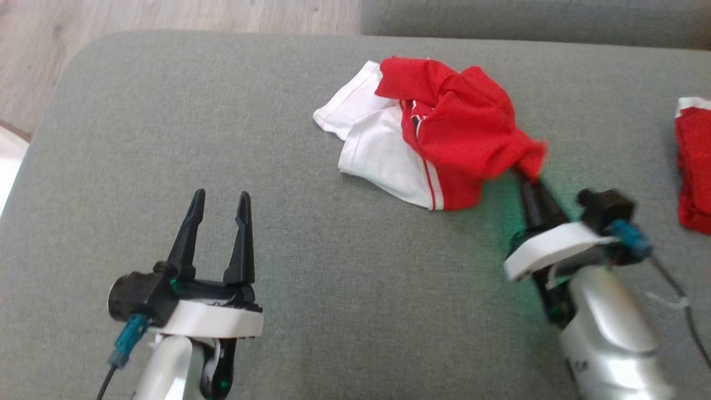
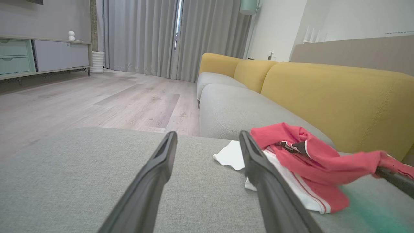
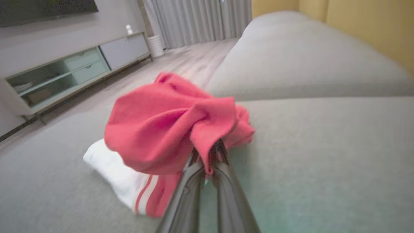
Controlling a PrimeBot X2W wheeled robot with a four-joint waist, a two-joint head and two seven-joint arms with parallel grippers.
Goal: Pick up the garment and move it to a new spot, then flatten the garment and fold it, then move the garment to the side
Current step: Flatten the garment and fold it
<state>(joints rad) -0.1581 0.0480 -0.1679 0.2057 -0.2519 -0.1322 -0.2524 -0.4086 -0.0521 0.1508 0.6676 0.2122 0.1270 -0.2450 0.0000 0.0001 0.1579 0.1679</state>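
As right claw [image 1: 530, 176] clamps red corner of garment [image 1: 444, 128], crumpled on grey cushion [image 1: 289, 278], flattening step in hand; left claw [image 1: 221, 195] apart, empty, well aside. Next: open right claw, let corner go.

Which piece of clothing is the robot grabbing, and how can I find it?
Look at the big grey cushion. Towards its far side lies a crumpled red-and-white garment, one red corner pinched in the right gripper. The other red cloth at the cushion's right edge has no gripper on it.
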